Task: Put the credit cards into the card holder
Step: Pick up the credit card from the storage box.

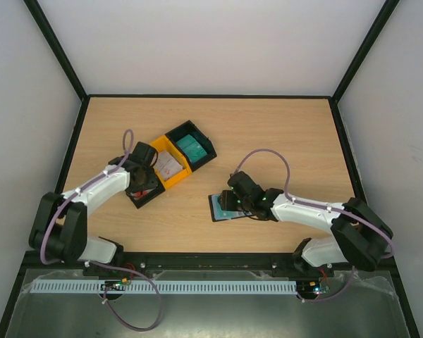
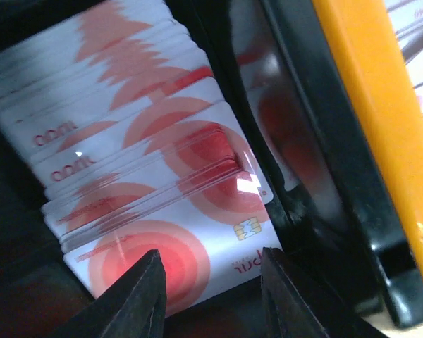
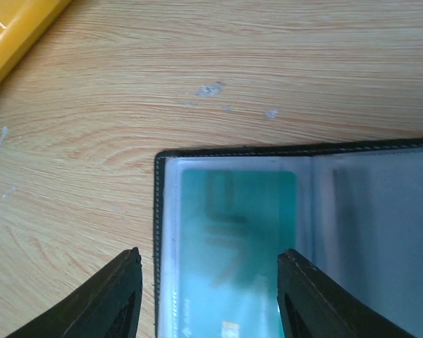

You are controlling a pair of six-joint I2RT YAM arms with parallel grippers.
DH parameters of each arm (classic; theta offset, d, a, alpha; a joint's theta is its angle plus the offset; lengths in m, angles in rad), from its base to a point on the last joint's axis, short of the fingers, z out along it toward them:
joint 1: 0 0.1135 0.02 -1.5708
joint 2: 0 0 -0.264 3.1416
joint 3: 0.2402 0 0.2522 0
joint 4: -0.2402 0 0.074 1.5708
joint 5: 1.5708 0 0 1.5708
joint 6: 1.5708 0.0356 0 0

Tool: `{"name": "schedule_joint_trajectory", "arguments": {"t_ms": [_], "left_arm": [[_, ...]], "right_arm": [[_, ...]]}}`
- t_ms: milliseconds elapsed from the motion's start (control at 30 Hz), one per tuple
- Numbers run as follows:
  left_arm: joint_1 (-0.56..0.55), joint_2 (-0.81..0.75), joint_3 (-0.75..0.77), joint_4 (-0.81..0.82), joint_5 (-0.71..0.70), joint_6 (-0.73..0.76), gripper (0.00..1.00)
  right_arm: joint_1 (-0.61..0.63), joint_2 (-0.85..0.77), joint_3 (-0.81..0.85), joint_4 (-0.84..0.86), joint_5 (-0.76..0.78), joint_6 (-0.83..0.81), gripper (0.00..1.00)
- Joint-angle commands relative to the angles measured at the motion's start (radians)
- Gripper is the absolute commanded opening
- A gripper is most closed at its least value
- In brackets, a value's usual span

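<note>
While the wooden table (image 1: pixel 289 134) carries everything, a black bin (image 2: pixel 324 155) holds stacked red-and-white credit cards (image 2: pixel 162 162), the left gripper (image 2: pixel 210 299) above them, jaws spread. The open card holder (image 3: pixel 381 211) lies flat under the right gripper (image 3: pixel 213 303), likewise spread; a teal card (image 3: pixel 233 225) sits in its pocket.

1. a pale wooden table (image 1: pixel 282 141).
2. three bins stand on it, touching in a slanted row: near black bin (image 1: pixel 142 203), yellow bin (image 1: pixel 180 177), far black bin (image 1: pixel 204 136).
3. card holder (image 1: pixel 222 206) lies open, apart from them.

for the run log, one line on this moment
left gripper open above red-and-white cards | right gripper open above card holder | teal card inside it
</note>
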Motion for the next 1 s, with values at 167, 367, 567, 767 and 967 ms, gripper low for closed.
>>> {"name": "schedule_joint_trajectory", "arguments": {"t_ms": [167, 367, 567, 767, 967], "left_arm": [[-0.023, 0.069, 0.04, 0.115, 0.217, 0.171, 0.45], [-0.064, 0.13, 0.073, 0.152, 0.213, 0.232, 0.51], [-0.109, 0.196, 0.153, 0.095, 0.078, 0.254, 0.55], [-0.108, 0.21, 0.115, 0.068, -0.03, 0.255, 0.63], [-0.105, 0.245, 0.109, 0.086, 0.026, 0.256, 0.53]], "right_arm": [[0.012, 0.066, 0.036, 0.078, -0.005, -0.002, 0.52], [0.013, 0.085, 0.032, 0.086, 0.002, 0.011, 0.51], [0.012, 0.085, 0.019, 0.091, 0.015, 0.037, 0.51], [0.012, 0.075, 0.003, 0.102, 0.007, 0.055, 0.51], [0.012, 0.073, 0.002, 0.097, 0.006, 0.056, 0.51]]}}
